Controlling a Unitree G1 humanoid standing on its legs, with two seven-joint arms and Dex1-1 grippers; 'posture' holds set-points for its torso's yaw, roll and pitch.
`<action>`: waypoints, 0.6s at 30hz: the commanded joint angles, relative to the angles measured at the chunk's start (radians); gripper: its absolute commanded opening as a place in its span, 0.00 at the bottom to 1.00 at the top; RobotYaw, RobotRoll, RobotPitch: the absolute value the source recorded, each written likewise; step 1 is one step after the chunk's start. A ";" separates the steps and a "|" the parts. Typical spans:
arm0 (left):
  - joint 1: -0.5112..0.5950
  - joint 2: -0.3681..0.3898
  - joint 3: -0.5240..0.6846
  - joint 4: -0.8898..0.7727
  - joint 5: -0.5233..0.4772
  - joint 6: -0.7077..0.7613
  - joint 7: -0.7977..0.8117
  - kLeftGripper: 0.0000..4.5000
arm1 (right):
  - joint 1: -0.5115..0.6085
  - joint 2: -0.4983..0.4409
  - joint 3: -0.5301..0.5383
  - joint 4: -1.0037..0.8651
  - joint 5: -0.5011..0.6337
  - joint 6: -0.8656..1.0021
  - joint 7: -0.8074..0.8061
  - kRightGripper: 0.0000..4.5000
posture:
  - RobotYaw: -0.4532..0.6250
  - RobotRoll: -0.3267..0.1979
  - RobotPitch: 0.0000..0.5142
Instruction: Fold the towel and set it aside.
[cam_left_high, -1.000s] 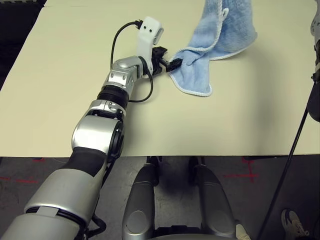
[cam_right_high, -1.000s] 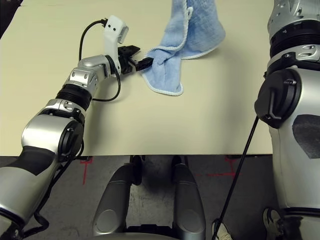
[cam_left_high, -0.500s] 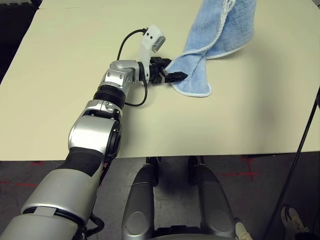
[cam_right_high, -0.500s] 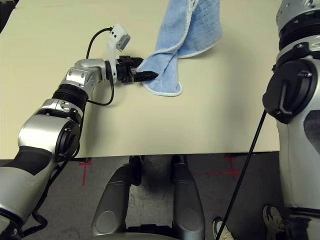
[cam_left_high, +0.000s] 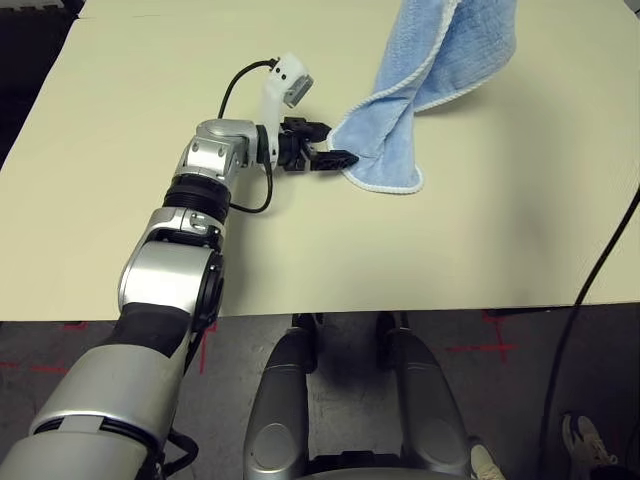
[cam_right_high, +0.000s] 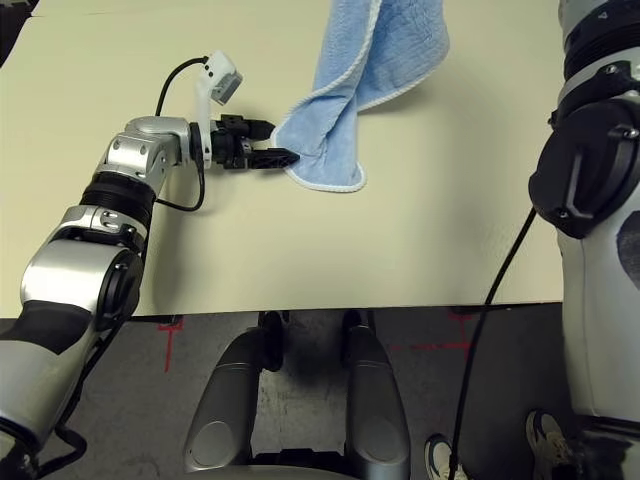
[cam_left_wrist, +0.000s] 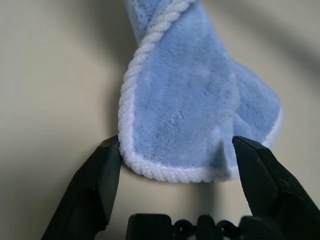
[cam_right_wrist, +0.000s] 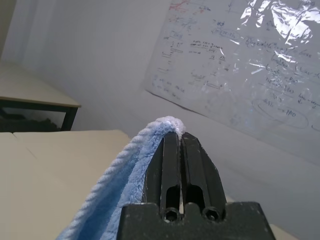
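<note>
The towel hangs from above, twisted, with its lower end resting on the cream counter. Its top corner is clamped between the shut fingers of the right pincer, which is raised well above the counter; the whitish border runs down from that grip. The left pincer lies low over the counter at the towel's bottom edge, fingers apart, one fingertip just beside the border on one side and the other fingertip at the opposite side; the folded lower end sits between them, not gripped
</note>
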 joint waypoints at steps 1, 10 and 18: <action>0.071 -0.007 -0.042 -0.070 -0.017 0.098 -0.038 0.70 | -0.002 -0.009 -0.019 -0.016 0.015 -0.011 0.011 0.00 | 0.48 0.62 0.66; 0.119 0.002 -0.108 -0.177 -0.028 0.184 -0.073 0.00 | 0.002 -0.009 -0.020 -0.018 0.019 -0.009 0.017 0.00 | 0.47 0.62 0.65; 0.076 0.116 -0.009 -0.144 -0.023 0.117 0.077 0.00 | 0.039 -0.016 -0.032 -0.016 0.025 -0.004 0.003 0.00 | 0.48 0.62 0.74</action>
